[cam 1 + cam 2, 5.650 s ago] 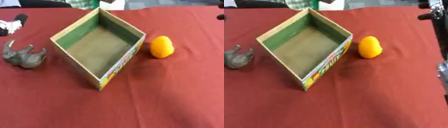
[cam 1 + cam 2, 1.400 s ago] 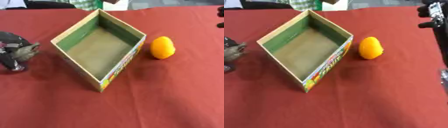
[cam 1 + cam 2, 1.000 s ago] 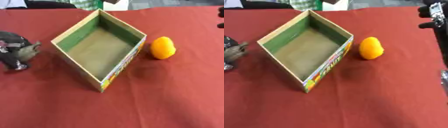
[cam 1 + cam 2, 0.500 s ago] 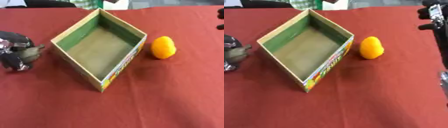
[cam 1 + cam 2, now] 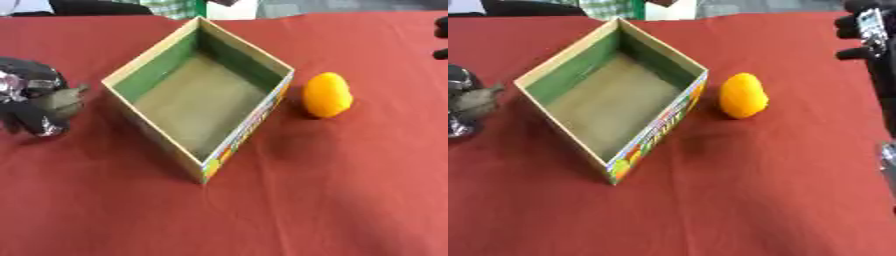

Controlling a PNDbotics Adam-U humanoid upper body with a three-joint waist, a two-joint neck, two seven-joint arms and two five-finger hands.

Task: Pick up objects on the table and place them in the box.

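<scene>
Left robot hand [image 5: 31, 100] curled round the grey toy figure [image 5: 59, 102], just left of the box [image 5: 140, 75].
Left eye view: the figure sits in the curled fingers over the tabletop [image 5: 332, 200]; it should clear the near wall before release, over the bare box floor. Right eye view: the orange fruit [image 5: 742, 96] lies right of the box; the right robot hand [image 5: 866, 30] is spread.
</scene>
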